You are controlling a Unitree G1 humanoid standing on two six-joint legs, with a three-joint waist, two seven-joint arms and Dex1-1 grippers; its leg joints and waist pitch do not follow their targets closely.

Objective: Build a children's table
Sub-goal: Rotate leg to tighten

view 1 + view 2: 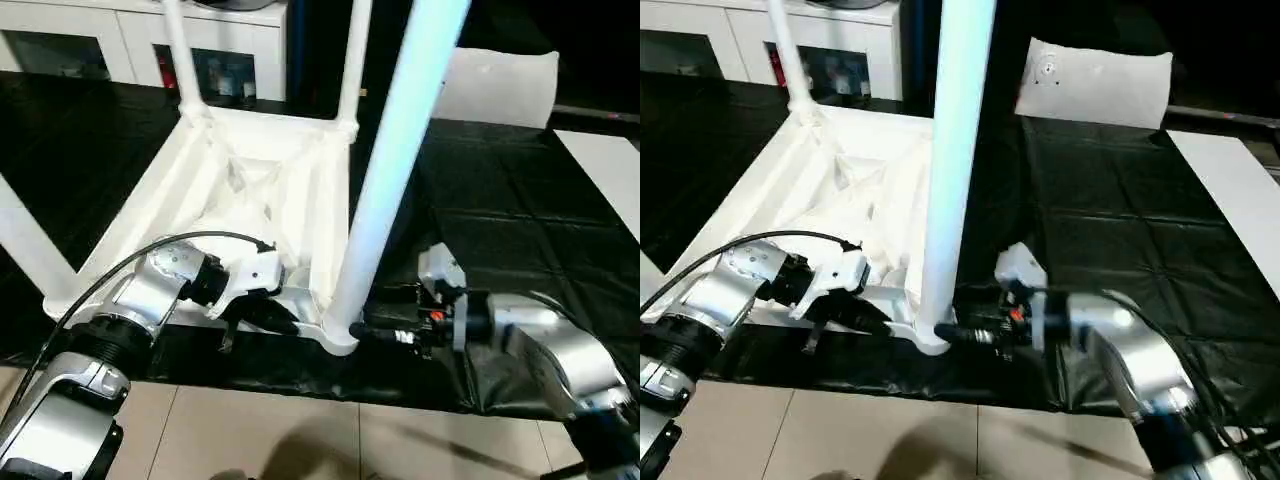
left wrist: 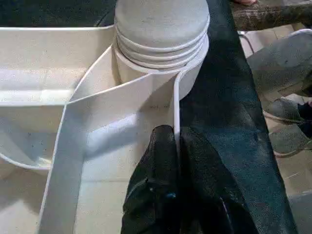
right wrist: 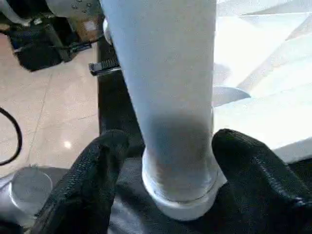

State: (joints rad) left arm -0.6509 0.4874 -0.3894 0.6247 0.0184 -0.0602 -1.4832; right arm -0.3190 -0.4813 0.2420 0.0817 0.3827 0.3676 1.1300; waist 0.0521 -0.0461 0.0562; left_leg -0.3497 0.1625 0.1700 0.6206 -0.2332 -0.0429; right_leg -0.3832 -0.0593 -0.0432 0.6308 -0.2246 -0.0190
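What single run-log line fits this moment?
tabletop upside down | left gripper shut on tabletop rim | right gripper straddling near leg

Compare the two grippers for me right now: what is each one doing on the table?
The left gripper is pinched shut on the thin edge wall of the tabletop; the right gripper stands open with a finger on either side of the near leg, just above its corner socket. The left works on the tabletop's near rim, the right on that upright leg. Both have black fingers and sit low at the table's near corner.
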